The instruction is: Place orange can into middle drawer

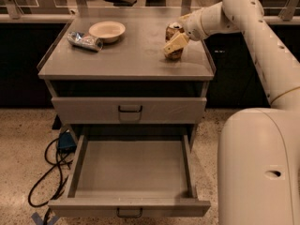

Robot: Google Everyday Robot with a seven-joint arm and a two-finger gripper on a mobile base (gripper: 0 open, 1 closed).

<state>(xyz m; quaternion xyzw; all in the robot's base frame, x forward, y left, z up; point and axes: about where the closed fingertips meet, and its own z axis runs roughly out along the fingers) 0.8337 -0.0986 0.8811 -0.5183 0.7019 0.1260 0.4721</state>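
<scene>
Here the gripper [172,44] sits over the right front part of the tabletop [136,60], right at the orange can [174,30]. A pale part of the gripper lies across the front of the can, and the can stands upright on the tabletop. Whether the gripper is clenched on the can or only set around it cannot be told. The white arm [248,18] reaches in from the right of the view and bends down towards the big white body [260,168] in the lower right corner.

To the left of the gripper in the view, and a little farther back, a shallow cream bowl [107,30] rests on the tabletop, well apart from the can. Just beside the bowl, farther still from the gripper, a shiny silver-and-blue tube [85,40] lies on its side near the left edge.

Below the gripper, under the tabletop, is a dark open slot, and under that a shut drawer [129,109] with a small dark loop handle. Lower again, nearest the camera, the middle drawer [133,172] is pulled out. Its flat grey floor and low side walls are in plain sight, and its own loop handle shows at the front edge. The can is on the tabletop, not in this drawer.

On the speckled floor, down and far to the left of the gripper, a black cable [47,184] loops beside the cabinet, with a small blue box [66,140] at the cabinet's left side.
</scene>
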